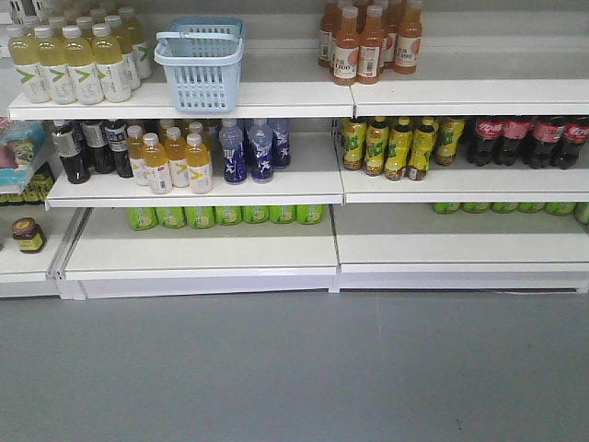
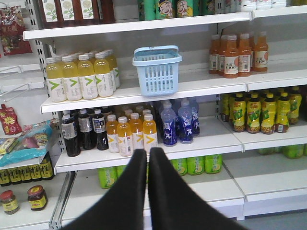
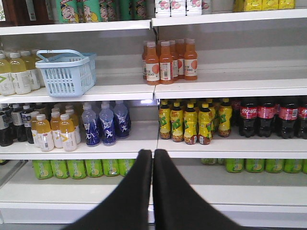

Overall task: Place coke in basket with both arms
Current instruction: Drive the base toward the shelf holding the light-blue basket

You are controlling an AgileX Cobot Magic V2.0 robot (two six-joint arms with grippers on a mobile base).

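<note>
- The left gripper (image 2: 147,152) had its two black fingers pressed together with nothing between them. It hung low in front of the shelving, well apart from any product.
- The right gripper (image 3: 152,154) was likewise closed and empty, pointing at the seam between the two shelf bays.
- The coke bottles (image 3: 268,115) stood in a tight row at the far right of the middle shelf (image 3: 230,146). They were dark with red label bands and red caps, and sat just beside a group of yellow-green bottles (image 3: 192,122).
- The basket (image 3: 64,76) sat upright on the upper shelf (image 3: 120,91) in the left bay. Its handles were folded down across the top, and it was well apart from the coke, higher and across the seam. I could see nothing inside it.
- Handling, as a judgement: a full plastic bottle would be fairly heavy for narrow fingers. Its wall would be firm under pressure but smooth and round, so it could twist or slip.
- The labelled band around the middle looked like the best place to take hold. It offers more friction than bare plastic and sits near the balance point.
- The neighbours crowded in closely, so the front bottle at the row's left end seemed the easiest to reach without knocking the others.
- The basket looked light and could slide when a bottle is set in.
</note>
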